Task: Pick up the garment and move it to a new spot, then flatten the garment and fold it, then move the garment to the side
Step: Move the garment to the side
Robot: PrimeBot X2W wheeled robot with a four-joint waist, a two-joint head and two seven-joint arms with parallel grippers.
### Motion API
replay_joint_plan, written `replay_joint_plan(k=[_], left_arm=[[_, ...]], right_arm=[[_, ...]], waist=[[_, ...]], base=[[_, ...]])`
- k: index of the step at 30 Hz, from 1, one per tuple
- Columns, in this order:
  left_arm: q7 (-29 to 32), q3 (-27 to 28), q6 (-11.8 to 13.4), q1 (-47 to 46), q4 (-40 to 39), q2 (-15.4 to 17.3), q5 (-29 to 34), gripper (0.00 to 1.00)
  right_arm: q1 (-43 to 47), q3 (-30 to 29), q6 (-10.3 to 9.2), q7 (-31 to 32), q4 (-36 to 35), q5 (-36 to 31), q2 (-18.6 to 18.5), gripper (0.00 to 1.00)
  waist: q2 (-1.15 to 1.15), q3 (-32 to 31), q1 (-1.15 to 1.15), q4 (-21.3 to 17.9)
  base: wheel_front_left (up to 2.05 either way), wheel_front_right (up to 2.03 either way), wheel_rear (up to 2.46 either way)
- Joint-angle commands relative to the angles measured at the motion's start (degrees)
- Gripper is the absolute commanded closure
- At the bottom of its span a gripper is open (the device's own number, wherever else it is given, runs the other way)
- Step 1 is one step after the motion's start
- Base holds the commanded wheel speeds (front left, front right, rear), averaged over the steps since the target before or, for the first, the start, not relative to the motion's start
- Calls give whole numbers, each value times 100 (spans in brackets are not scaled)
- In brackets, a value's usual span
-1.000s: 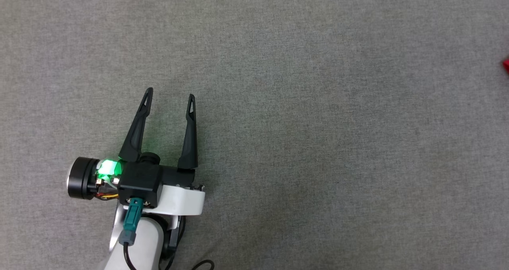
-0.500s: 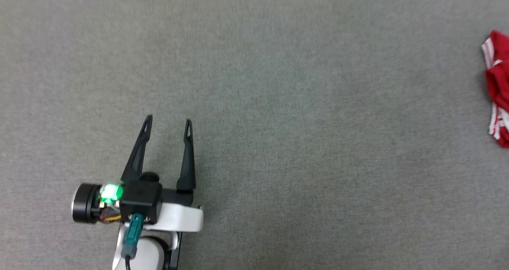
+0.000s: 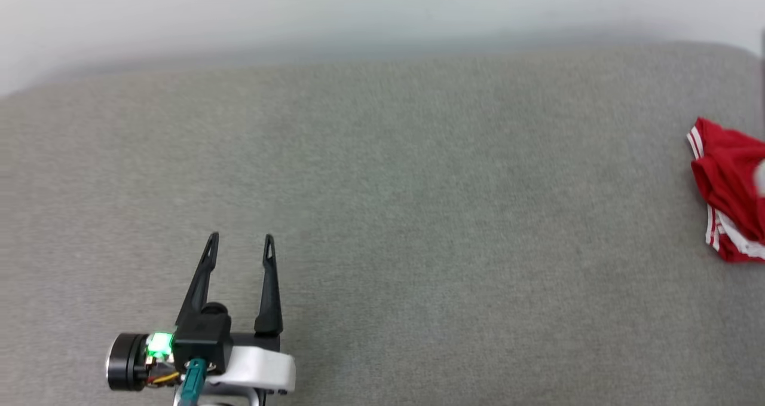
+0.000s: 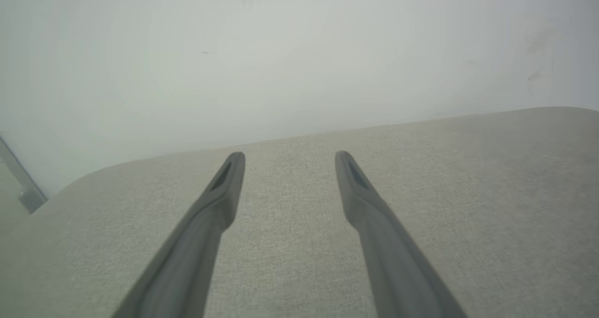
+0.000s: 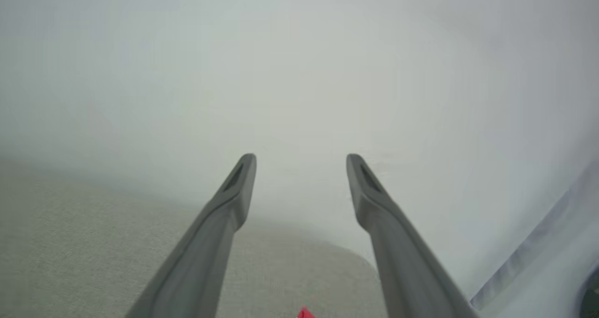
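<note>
Garment (image 3: 724,182) bunched far right, well apart from spread left pincer (image 3: 241,237); right pincer (image 5: 301,157) spread.

Long black fingers (image 3: 269,292), white wrist shell (image 3: 263,370) (green light (image 3: 159,344), teal plug (image 3: 192,379))

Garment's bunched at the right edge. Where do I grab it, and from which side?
Probably pinch a raised red fold of the garment, coming down from above with the open right gripper. It lies crumpled, not flat, so folds stand up; its right part is cut off in the head view.
</note>
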Motion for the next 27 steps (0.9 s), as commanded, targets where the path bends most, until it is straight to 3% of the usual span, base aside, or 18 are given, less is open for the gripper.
replay_joint_plan(k=[1,13,27], left_arm=[[-14,16,-14,95,26,-6,-15,0],[-13,269,-78,606,168,9,-129,0],[-13,471,-218,857,254,-62,-157,0]], right_arm=[[125,4,-7,-63,-80,-22,115,0],[1669,123,-7,-407,-767,-175,1493,0],[3122,-105,-6,-602,-1187,-110,2043,0]], waist=[[0,-218,1,151],[0,-912,1,410],[0,-1122,1,453]], base=[[0,0,0],[0,0,0],[0,0,0]])
